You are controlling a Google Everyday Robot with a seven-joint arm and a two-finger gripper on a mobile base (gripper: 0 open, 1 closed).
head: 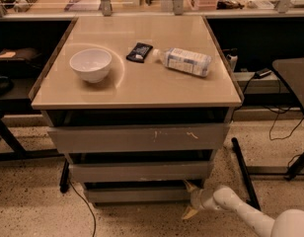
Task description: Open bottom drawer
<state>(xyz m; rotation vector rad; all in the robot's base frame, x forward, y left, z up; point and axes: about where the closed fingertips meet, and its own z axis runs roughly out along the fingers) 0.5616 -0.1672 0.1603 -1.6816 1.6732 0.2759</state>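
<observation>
Gripper [188,199] is positioned low at the right end of the bottom drawer [137,195], fingers spread apart; the drawer is stacked lowest under the table [142,90].

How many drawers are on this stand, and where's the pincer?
3, stacked under the tabletop: the top drawer, widest, with scratches; the middle drawer; the bottom drawer, narrowest. The pincer sits at its right end.
</observation>
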